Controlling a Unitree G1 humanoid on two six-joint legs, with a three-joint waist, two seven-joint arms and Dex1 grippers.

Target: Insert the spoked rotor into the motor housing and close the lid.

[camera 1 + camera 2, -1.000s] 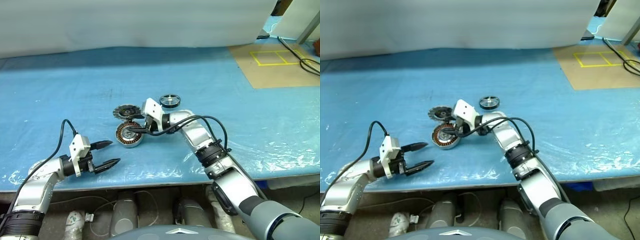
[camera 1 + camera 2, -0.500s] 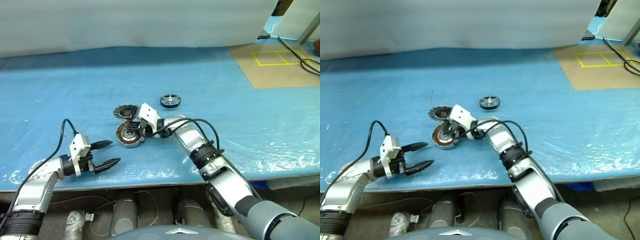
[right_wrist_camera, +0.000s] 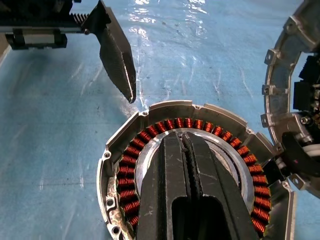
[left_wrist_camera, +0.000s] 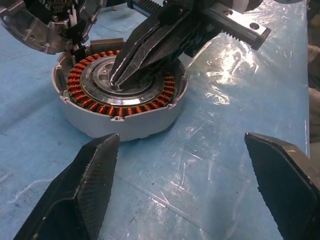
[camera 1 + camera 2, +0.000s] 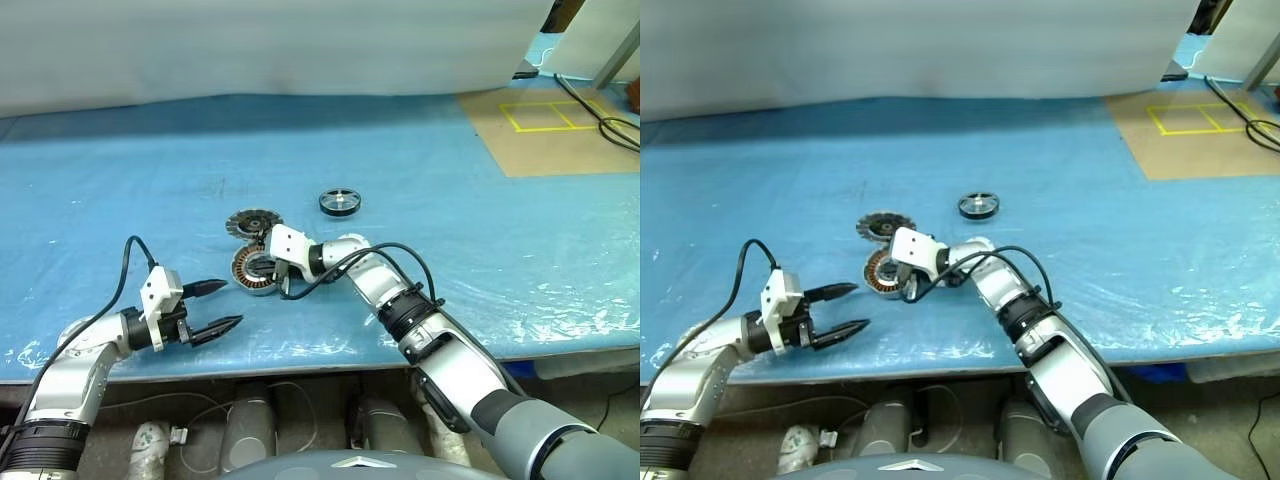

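Nearest, the left end effector (image 5: 226,306) hovers low over the blue surface (image 5: 480,240) with its two fingers spread wide and nothing between them. Just beyond its tips sits the motor housing (image 4: 120,102), copper windings exposed and its pale centre empty. The right end effector (image 4: 116,80) has its fingers pressed together, holding nothing, their tips down on that pale centre. Just past it lies the lid (image 5: 251,222), touching or nearly touching the housing's rim. Farther still, well apart from both end effectors, the spoked rotor (image 5: 340,201) rests alone. By my judgement nothing is done yet: rotor to fetch and seat, then lid to fit.
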